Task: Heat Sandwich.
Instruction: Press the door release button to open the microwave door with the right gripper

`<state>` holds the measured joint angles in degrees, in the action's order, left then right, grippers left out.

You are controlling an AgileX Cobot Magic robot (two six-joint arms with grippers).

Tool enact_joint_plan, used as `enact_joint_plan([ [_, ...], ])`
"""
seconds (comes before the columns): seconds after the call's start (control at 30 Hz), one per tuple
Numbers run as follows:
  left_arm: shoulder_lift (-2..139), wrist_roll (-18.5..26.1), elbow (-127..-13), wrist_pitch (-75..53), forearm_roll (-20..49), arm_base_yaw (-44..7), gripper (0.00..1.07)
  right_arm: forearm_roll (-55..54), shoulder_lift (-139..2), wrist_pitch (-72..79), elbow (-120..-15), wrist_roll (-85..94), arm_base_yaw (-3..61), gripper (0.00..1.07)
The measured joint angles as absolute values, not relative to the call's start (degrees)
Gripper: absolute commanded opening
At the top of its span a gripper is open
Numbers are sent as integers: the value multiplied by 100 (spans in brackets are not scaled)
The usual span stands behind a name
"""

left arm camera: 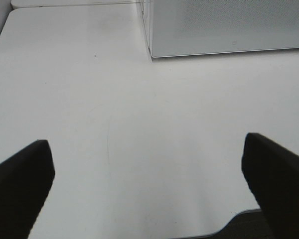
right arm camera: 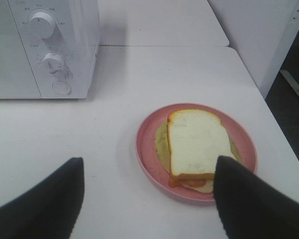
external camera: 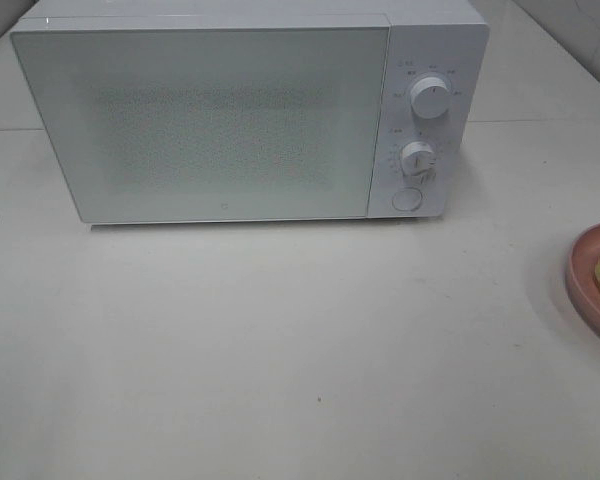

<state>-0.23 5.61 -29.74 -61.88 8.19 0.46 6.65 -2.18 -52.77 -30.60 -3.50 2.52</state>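
Sandwich on pink plate near table right edge. Tabletop bare before shut microwave. Dial markings unreadable. Left gripper and right gripper both spread wide, empty.

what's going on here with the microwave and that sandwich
Nothing is being handled yet. The microwave sits on the white table with its door shut. The sandwich lies on a pink plate off to the microwave's right, near the table edge. The right hand is open and pointed at the plate, gripping nothing. The left hand is open over bare table near the microwave's front corner.
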Motion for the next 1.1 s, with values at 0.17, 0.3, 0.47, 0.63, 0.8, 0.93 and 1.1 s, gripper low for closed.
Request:
enact_joint_plan([
  [0.17,-23,561,-2974,-6188,819,46,98,665,-613,-4927,-3060,-350,252,70],
  [0.3,-23,561,-2974,-6188,819,46,98,665,-917,-4624,-3060,-350,252,70],
  [0.47,-23,561,-2974,-6188,819,46,98,665,-1318,-4200,-3060,-350,252,70],
  [0.63,-23,561,-2974,-6188,819,46,98,665,-1690,-3850,-3060,-350,252,70],
  [0.8,-23,561,-2974,-6188,819,46,98,665,-2086,-3587,-3060,-350,252,70],
  [0.93,-23,561,-2974,-6188,819,46,98,665,-2406,-3415,-3060,-350,252,70],
  [1.1,-23,561,-2974,-6188,819,46,98,665,-2813,-3231,-3060,-350,252,70],
])
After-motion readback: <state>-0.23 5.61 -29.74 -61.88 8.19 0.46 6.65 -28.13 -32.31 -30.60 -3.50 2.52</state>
